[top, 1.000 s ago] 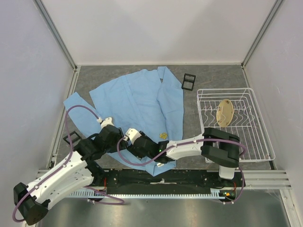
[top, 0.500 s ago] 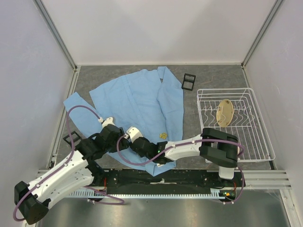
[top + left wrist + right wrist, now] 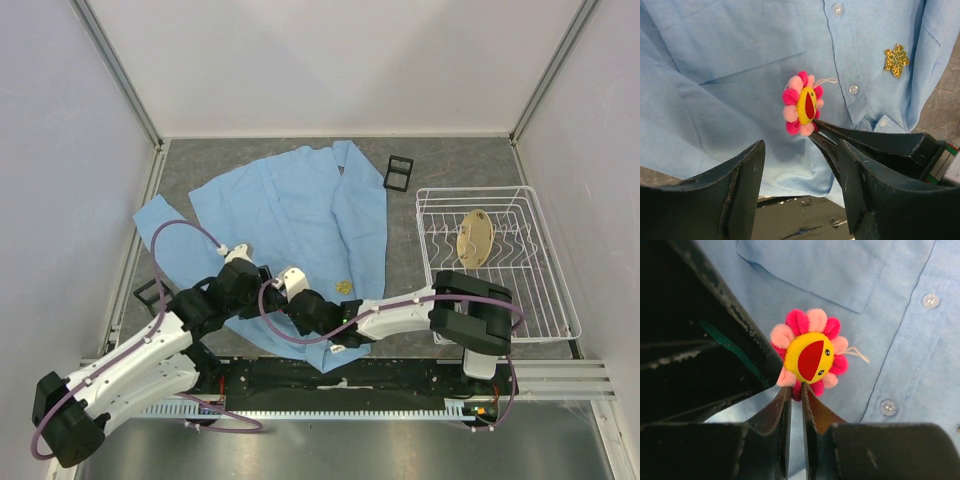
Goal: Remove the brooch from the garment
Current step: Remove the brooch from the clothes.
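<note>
The garment (image 3: 300, 210) is a light blue shirt lying spread on the grey table. The brooch (image 3: 810, 356), a pink-petalled flower with a yellow and red centre, sits pinned just below the chest pocket, beside the button placket. My right gripper (image 3: 796, 389) has its jaws drawn close together, pinching the brooch's lower petals. In the left wrist view the brooch (image 3: 802, 104) shows with the right fingers (image 3: 865, 140) meeting its bottom edge. My left gripper (image 3: 801, 150) stands open just short of the brooch, nothing between its fingers. From above, both gripper heads hide the brooch.
A small gold leaf emblem (image 3: 896, 60) is fixed to the shirt right of the buttons. A white wire rack (image 3: 545, 290) holding a tan round piece (image 3: 475, 238) stands at the right. Black frames lie at the back (image 3: 399, 172) and at the left (image 3: 152, 292).
The right jaws have closed from wide apart down onto the brooch's lower petals. The left arm has shifted a little forward and to the right, staying open.
</note>
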Tool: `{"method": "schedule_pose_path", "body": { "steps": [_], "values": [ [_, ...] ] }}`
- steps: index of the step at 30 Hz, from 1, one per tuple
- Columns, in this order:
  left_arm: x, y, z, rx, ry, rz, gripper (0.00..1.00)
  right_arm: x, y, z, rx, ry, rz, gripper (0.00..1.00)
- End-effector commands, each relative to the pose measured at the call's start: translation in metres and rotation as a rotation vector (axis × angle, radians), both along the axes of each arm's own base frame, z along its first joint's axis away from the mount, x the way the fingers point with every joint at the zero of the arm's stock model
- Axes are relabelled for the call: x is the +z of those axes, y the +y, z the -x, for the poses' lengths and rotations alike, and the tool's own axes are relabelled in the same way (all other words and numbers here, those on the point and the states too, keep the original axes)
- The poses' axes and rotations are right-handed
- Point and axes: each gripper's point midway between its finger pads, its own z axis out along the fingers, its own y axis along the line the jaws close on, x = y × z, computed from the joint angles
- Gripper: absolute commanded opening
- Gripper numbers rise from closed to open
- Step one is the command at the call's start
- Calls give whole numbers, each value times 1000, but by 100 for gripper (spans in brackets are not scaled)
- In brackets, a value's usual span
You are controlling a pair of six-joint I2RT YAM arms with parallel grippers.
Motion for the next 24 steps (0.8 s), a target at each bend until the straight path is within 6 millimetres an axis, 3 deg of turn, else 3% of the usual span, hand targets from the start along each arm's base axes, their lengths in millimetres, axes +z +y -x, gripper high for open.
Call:
{"method": "schedule_pose_path", "body": {
  "steps": [1,9,14,20,24],
  "values": [
    [34,-45,-9,-55,-33,197,68,15,15,17,62,99,-160,18],
    [30,-54,-19,-32,13,185,70,33,10,3,37,136,-271,10],
    [27,-60,-20,-44,18,204,65,42,12,6,63,179,-330,6],
    [17,-54,-16,-26,53,164,73,45,13,6,91,232,-384,4],
    [11,-48,-14,4,92,124,73,50,14,7,110,243,-397,4]
  ]
}}
